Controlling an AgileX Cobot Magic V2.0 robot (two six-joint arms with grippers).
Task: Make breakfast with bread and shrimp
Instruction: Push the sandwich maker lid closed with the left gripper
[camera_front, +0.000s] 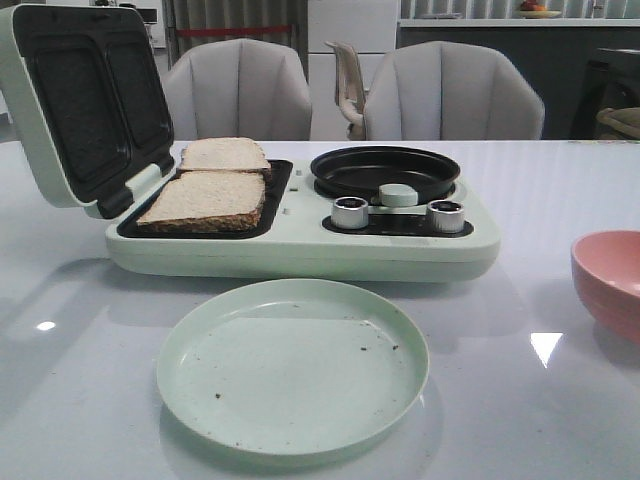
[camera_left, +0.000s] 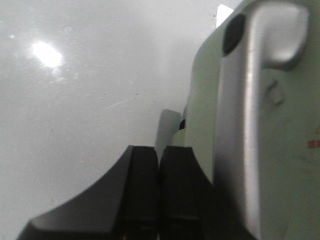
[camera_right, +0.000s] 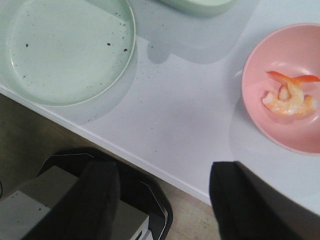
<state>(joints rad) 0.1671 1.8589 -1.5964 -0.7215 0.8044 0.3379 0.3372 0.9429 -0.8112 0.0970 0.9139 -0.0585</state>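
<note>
Two slices of bread (camera_front: 210, 190) lie on the open sandwich maker's (camera_front: 300, 250) left grill plate, lid raised. A shrimp (camera_right: 290, 97), orange-pink with a red tail, lies in a pink bowl (camera_right: 270, 60), which the front view (camera_front: 610, 280) shows at the table's right edge. My left gripper (camera_left: 159, 165) is nearly shut, low over the table beside the appliance's pale green side with its silver handle (camera_left: 260, 115). My right gripper (camera_right: 165, 190) is open and empty, over the table's front edge, short of the bowl. Neither gripper shows in the front view.
A pale green plate (camera_front: 292, 365) with dark crumbs sits in front of the appliance; it also shows in the right wrist view (camera_right: 65, 50). A round black pan (camera_front: 385, 170) and two silver knobs (camera_front: 350, 212) are on the appliance's right half. Chairs stand behind the table.
</note>
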